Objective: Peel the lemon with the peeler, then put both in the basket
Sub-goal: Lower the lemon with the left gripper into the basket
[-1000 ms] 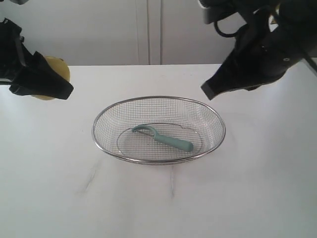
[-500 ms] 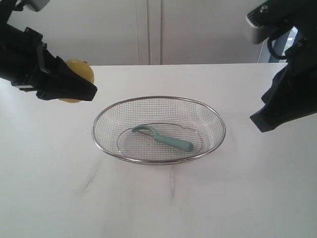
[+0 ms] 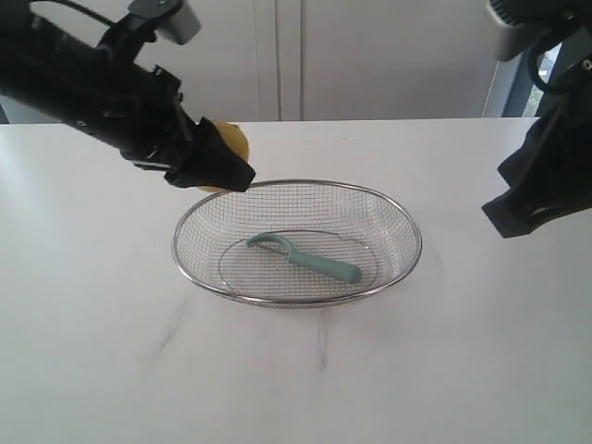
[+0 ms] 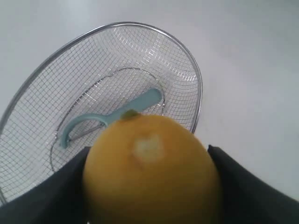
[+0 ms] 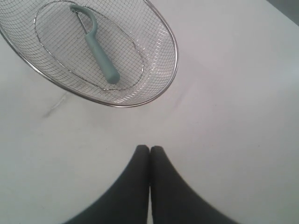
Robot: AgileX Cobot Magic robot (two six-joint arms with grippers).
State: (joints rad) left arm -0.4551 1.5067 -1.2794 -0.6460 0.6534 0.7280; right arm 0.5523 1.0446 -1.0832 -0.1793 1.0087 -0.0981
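Foreground: I have bare white table (image 3: 444, 370) across the bottom of the frame, with faint grey streaks (image 3: 169, 335) toward the lower left.
Basket: The wire-mesh basket (image 3: 178, 250) sits upright on the table at centre frame, its long side running left to right.
Peeler: The teal peeler (image 3: 310, 261) lies flat inside the basket on the mesh floor, forked head toward the left and handle pointing to the lower right.
Right gripper: The right gripper (image 5: 149, 150) hangs at the right edge of the frame, above the table and well apart from the basket. My wrist camera shows its two dark fingers pressed together tip to tip, with nothing between them.
Left gripper: The left gripper (image 3: 225, 165) reaches in from the upper left, its tip at the basket's upper left rim. Its jaws are spread wide around the fruit, one finger on each side.
Lemon: The lemon (image 3: 236, 141) is clamped in the left gripper, in the air by the basket's upper left rim. I cannot tell whether it hangs over the mesh or just outside it. My wrist camera shows a pale spot (image 4: 147, 147) on its skin.
Background: Pale cabinet doors (image 3: 277, 55) stand behind the table's far edge.
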